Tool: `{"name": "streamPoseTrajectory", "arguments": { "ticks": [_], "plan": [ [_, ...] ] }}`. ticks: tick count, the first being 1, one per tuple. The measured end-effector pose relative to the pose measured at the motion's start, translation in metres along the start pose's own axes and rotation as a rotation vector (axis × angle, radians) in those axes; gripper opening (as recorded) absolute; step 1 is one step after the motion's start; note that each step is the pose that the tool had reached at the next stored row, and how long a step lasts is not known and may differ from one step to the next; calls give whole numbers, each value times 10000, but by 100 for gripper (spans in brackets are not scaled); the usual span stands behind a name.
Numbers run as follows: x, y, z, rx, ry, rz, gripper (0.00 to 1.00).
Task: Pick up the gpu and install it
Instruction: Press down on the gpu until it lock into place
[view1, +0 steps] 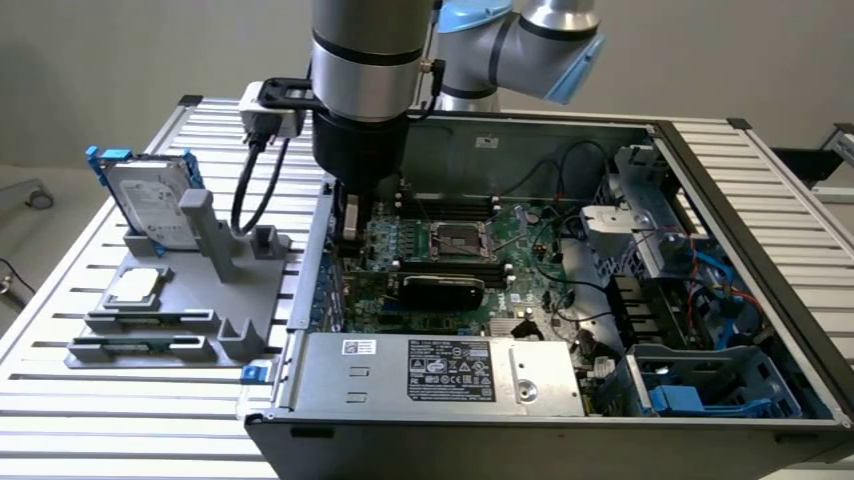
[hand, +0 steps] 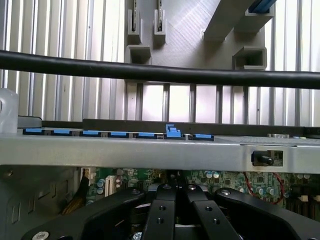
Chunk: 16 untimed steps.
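Observation:
The gpu (view1: 441, 291) shows as a low card with a black rounded cover. It stands on the green motherboard (view1: 514, 225) inside the open computer case (view1: 534, 425), just below the empty processor socket (view1: 454, 240). My gripper (view1: 351, 236) hangs from the arm inside the case, close to the wall nearest the grey stand and apart from the card, toward the exterior view's left. In the wrist view the gripper (hand: 176, 186) is over the motherboard. Its black fingers (hand: 160, 215) are drawn together, and I see nothing between them.
On the exterior view's left, a grey stand (view1: 174, 300) holds a silver hard drive in a blue frame (view1: 147, 205) and a square processor chip (view1: 134, 287). A power supply (view1: 434, 370), cables (view1: 641, 290) and blue slot clips (hand: 120, 134) crowd the case. A black cable (hand: 160, 74) crosses the wrist view.

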<state>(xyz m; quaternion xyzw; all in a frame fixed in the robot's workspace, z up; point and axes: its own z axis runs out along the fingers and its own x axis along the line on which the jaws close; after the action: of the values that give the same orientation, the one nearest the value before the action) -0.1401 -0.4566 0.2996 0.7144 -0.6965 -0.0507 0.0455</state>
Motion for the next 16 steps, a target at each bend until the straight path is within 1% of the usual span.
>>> {"name": "streamPoseTrajectory", "arguments": {
  "ticks": [3, 6, 10, 13, 16],
  "plan": [
    [-2, 6, 4, -13, 1, -1, 11],
    [-2, 11, 5, -49, -2, 6, 11],
    [-4, 13, 7, -55, 1, 17, 11],
    [-6, 12, 11, -55, 22, 22, 11],
    [-7, 11, 20, -58, 63, 27, 11]
  ]
}}
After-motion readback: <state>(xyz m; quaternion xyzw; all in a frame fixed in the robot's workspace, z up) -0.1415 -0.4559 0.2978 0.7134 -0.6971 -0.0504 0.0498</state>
